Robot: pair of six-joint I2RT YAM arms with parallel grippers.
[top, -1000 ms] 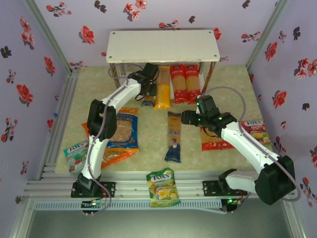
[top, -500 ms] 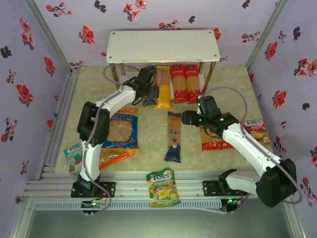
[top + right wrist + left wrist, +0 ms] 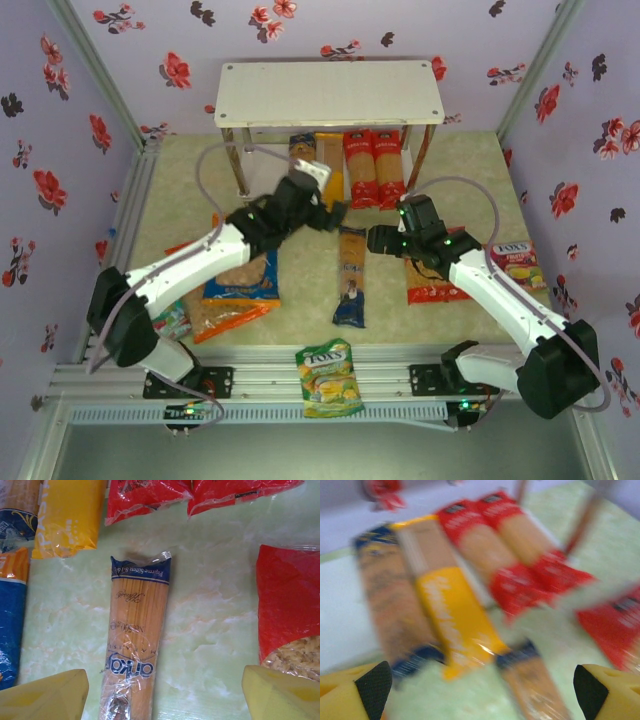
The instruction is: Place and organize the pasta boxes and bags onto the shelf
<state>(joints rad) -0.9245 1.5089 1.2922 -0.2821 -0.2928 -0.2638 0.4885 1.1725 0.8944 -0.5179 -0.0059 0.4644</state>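
Brown pasta pack with blue ends (image 3: 350,275) loose on the tabletop (image 3: 300,295), lengthways, between the two arms. Already on the lower board of the shelf (image 3: 330,92), side by side: second brown pack (image 3: 303,148), yellow pack (image 3: 328,172), two red packs (image 3: 360,168). Blue-and-orange bag (image 3: 250,285) lying on the orange bag (image 3: 225,315) at left. Red bag (image 3: 432,288) at right, partly under the right arm. No bags shelved yet.

Left end effector (image 3: 330,213) released, fingers wide, nothing between them, just in front of the shelved packs. Wrist view badly smeared, so probably mid-move.

Right end effector (image 3: 373,240) also spread and empty. Loose pack framed between its fingers in the wrist view, no contact visible.

Risks:
- Both arms close over the same pack, so a clash if both go for it.
- Glossy film wrap, so a narrow pinch could slip or crack the strands.
- Tight gap under the top board, so a tilted insert could shove the row askew.
- Wide floppy bags likely to sag or snag on the posts.
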